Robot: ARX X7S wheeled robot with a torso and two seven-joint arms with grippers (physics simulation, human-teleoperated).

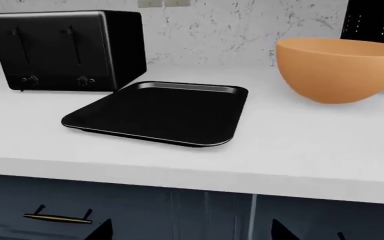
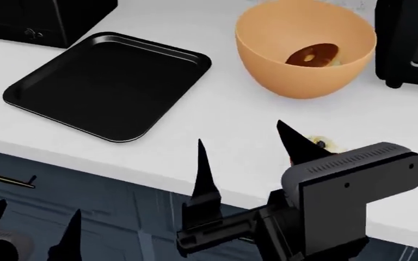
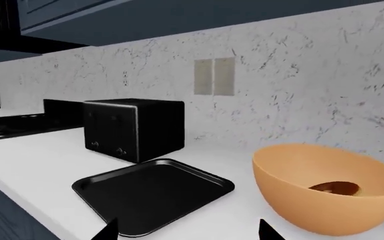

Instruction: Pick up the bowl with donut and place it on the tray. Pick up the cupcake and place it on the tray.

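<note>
Still early: neither item sits on the flat rectangular black baking tray (image 2: 107, 84), low-rimmed with rounded corners, which lies bare on the white matte surface (image 2: 216, 141) a little in from its front edge. Judged step: approach to the bowl, nothing lifted yet.

The large round matte peach-orange bowl (image 2: 305, 57) stands upright on the surface, near the tray but apart from it, toward the back. Smooth deep walls, thin rim. Inside it the small ring donut with dark chocolate-brown glaze (image 2: 312, 54) leans against the inner wall, hole visible.

The cupcake (image 2: 324, 144) is mostly hidden behind the right arm in the head view; only a scrap of pale frosting and a dark spot show, close to the front edge of the surface. Wrapper not visible.

The right pincer (image 2: 249, 149) is released, its two pointed black fingers spread wide, holding nothing, hovering above the front edge of the surface short of the bowl. The left pincer (image 2: 31, 228) is low, in front of the dark blue cabinet front, below the surface edge, fingers apart, empty.

Next move, my call: the right pincer goes forward and over the bowl rim, one finger inside and one outside the wall, then clenches. Smooth curved wall looks slippery, so a rim grasp is safer than squeezing the body; keep it level so the donut stays in.

A black boxy toaster (image 1: 65, 50) stands at the back behind the tray.
</note>
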